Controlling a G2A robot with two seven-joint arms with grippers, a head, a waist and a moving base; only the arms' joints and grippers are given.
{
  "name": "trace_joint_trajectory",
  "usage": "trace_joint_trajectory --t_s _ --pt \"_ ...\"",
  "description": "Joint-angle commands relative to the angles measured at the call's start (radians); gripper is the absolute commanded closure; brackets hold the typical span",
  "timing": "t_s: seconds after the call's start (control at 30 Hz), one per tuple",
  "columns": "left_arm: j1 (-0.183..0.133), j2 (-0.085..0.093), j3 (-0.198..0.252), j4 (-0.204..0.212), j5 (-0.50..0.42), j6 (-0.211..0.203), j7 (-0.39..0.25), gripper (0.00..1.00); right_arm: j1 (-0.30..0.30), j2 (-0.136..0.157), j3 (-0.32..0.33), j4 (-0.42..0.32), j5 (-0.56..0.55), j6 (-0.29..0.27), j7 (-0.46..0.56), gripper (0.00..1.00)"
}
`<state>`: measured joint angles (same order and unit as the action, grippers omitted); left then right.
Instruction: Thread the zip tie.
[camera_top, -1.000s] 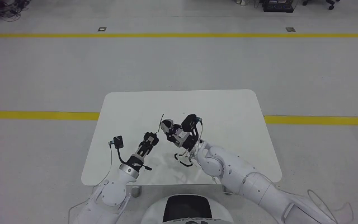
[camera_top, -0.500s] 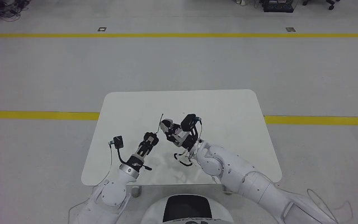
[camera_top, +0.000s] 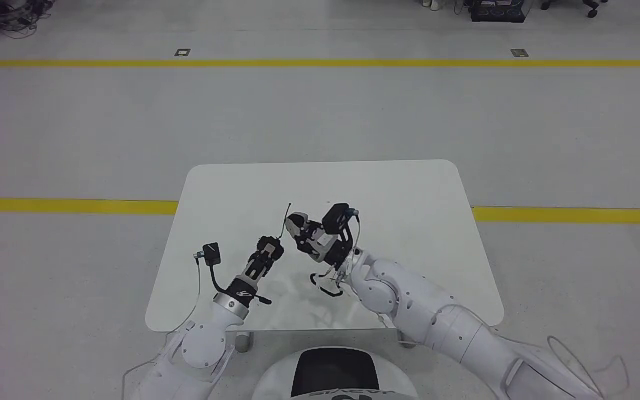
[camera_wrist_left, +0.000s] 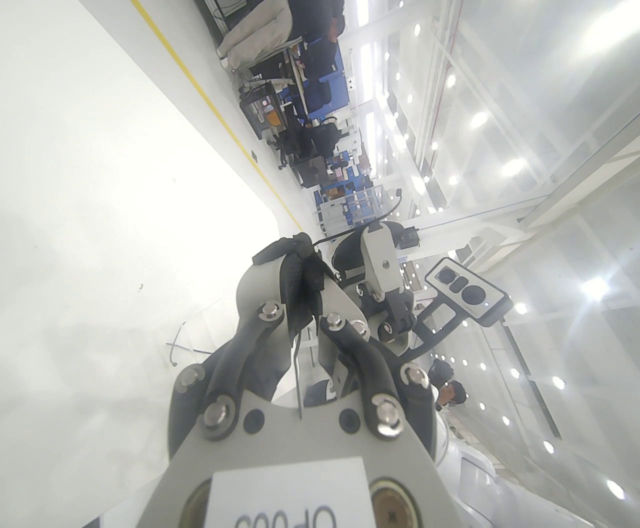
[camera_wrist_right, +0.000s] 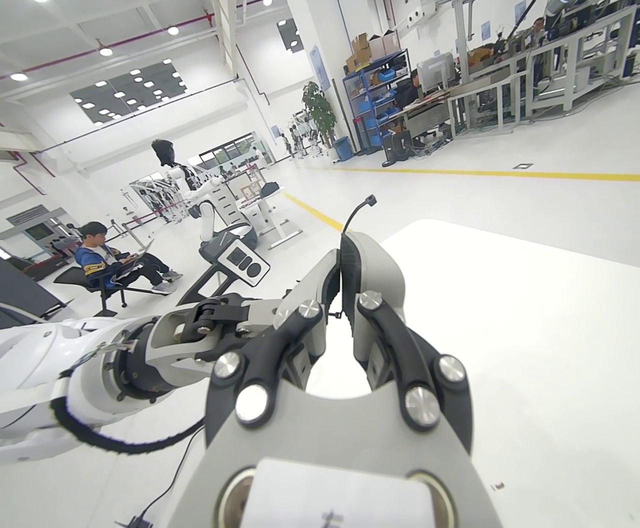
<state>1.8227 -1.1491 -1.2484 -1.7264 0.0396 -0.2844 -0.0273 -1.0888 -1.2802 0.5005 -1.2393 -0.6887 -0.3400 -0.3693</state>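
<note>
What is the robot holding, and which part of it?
A black zip tie. The right gripper pinches it near its head end; the left gripper pinches the thin strap, whose tail runs back between its fingers.

The left arm (camera_top: 232, 296) angles forward and inward, wrist in line with the forearm; the left gripper (camera_top: 271, 247) has its fingers (camera_wrist_left: 260, 282) pressed together on the zip tie (camera_wrist_left: 298, 380), a thin strand of it running back toward the palm; the right arm (camera_top: 420, 305) is bent at the elbow and comes in from the other side; the right gripper (camera_top: 298, 228) sits just beside the left one, its fingers (camera_wrist_right: 380, 267) closed on the zip tie too
</note>
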Motion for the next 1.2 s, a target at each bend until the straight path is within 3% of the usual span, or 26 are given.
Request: trace_joint_trajectory --t_s 0.0,1.17 --pt "0.000 0.000 0.000 0.000 0.000 0.000 0.000 1.00 0.001 -0.001 -0.001 0.002 0.002 0.000 -0.001 1.00" --pt "0.000 0.000 0.000 0.000 0.000 0.000 0.000 1.00 0.015 0.007 -0.035 -0.011 0.036 0.000 0.013 1.00"
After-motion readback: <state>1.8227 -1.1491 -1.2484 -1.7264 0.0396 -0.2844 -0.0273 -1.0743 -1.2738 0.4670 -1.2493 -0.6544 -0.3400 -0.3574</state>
